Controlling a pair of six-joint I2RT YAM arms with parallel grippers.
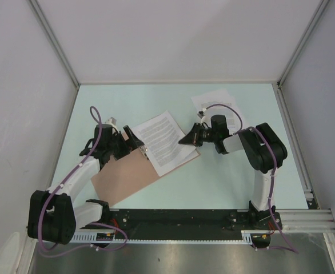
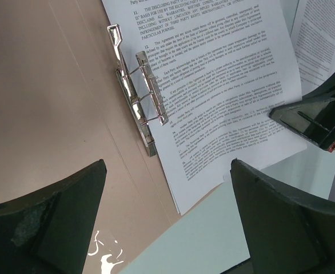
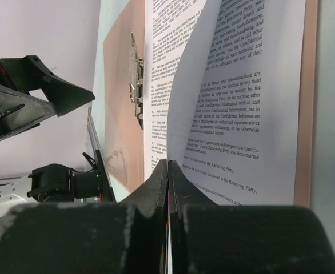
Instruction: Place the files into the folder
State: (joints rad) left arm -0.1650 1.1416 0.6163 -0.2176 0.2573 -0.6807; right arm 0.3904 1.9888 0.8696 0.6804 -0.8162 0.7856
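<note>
1. The files (image 1: 162, 140) lie on the open folder (image 1: 119, 177) at frame centre, beside its metal clip (image 2: 136, 97). 1 loose sheet (image 1: 216, 100) sits upper right, so filing looks partly done.
2. Readable print: "Confidential Information", "Receiving Party".
3. Your right claw (image 1: 186, 138) pinches the top sheet (image 3: 196, 85) by its edge; your left claw (image 1: 138, 142) gapes, holding nothing.

right tool (image 3: 167, 166): pinched on curled sheet (image 3: 236, 85) | folder (image 3: 119, 85): beneath | metal clip (image 3: 136, 97): on folder

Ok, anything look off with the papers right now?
Yes: the printed sheet on the open folder bows upward where the shut right gripper pinches its edge, not lying flat. A second sheet lies outside the folder.
</note>
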